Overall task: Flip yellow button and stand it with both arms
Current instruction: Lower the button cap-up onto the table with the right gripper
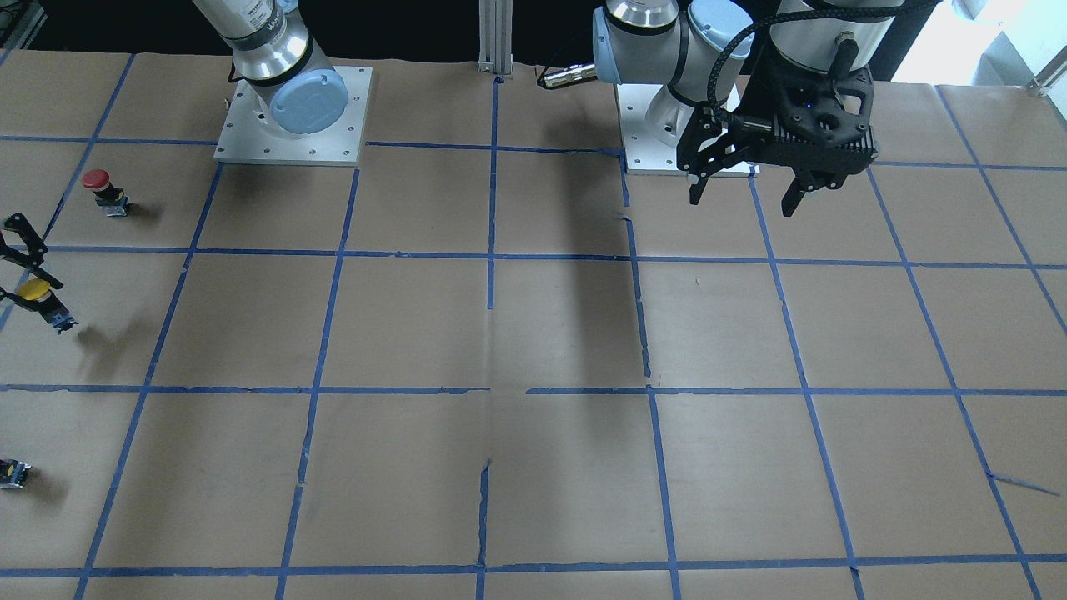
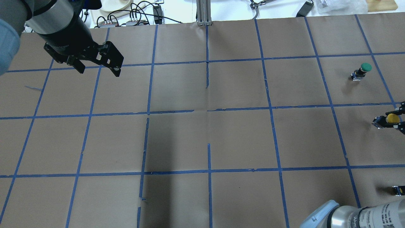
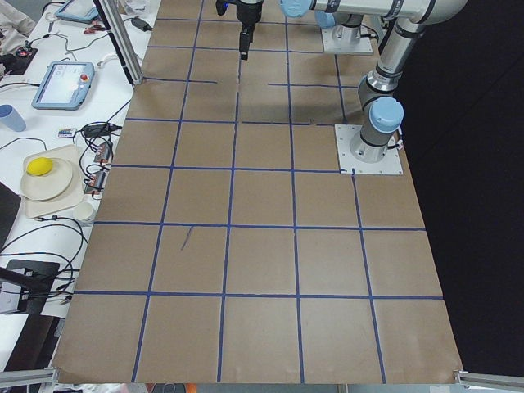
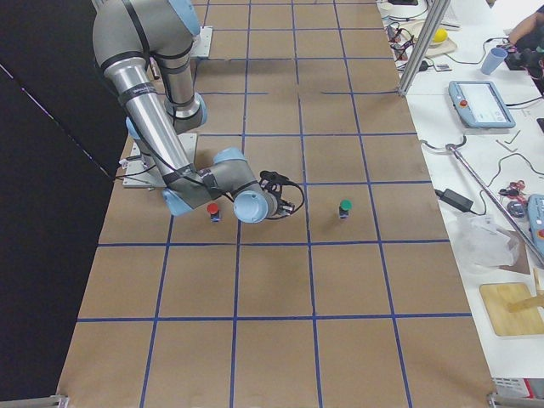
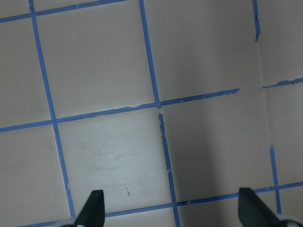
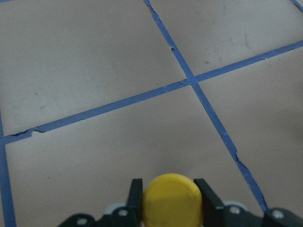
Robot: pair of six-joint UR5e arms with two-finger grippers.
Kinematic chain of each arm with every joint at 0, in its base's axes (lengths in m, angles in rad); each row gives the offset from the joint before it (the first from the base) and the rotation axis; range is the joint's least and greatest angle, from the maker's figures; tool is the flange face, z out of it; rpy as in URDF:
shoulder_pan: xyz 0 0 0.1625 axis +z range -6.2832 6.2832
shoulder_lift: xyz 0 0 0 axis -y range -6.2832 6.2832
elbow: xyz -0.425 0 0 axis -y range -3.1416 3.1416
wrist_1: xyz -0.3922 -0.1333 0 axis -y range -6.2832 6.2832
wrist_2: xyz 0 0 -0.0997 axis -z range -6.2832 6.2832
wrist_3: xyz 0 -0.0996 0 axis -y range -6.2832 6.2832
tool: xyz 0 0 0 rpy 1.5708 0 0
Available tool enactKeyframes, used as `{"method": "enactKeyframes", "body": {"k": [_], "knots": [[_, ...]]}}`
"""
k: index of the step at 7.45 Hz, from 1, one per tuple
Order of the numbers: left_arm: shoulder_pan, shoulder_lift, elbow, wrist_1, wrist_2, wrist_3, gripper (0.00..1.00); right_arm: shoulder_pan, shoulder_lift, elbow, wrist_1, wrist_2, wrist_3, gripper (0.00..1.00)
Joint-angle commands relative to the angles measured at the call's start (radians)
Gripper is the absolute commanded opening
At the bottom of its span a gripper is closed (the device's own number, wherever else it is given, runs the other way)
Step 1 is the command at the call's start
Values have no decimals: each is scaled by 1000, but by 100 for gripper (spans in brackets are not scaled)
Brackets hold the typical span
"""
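Observation:
The yellow button (image 1: pixel 35 291) is held in my right gripper (image 1: pixel 33 283) over the right part of the table; it also shows in the overhead view (image 2: pixel 392 118). It sits tilted, grey-black body (image 2: pixel 378 122) pointing away from the cap, and seems slightly above the paper. In the right wrist view the yellow cap (image 6: pixel 173 202) fills the gap between the black fingers (image 6: pixel 134 194). My left gripper (image 2: pixel 98 68) is open and empty, hovering high over the far left squares, also seen in the front view (image 1: pixel 744 193) and the left wrist view (image 5: pixel 173 208).
A red-capped button (image 1: pixel 100 188) stands near the right arm's base (image 1: pixel 292 108). A green-capped button (image 2: pixel 362 70) stands farther out. Brown paper with blue tape lines (image 2: pixel 207 109) covers the table.

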Motion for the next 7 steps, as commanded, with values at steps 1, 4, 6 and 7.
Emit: {"method": "enactKeyframes", "body": {"k": [1, 4, 6, 7], "knots": [[19, -4, 19, -36, 14, -17, 99, 0, 24, -4, -1, -3, -6, 6], [22, -8, 24, -47, 10, -20, 99, 0, 37, -4, -3, -12, 6, 21], [22, -8, 21, -47, 8, -20, 99, 0, 46, -2, -1, -14, 11, 69], [22, -8, 18, -47, 8, -20, 99, 0, 44, -2, 0, -14, 18, 82]]}}
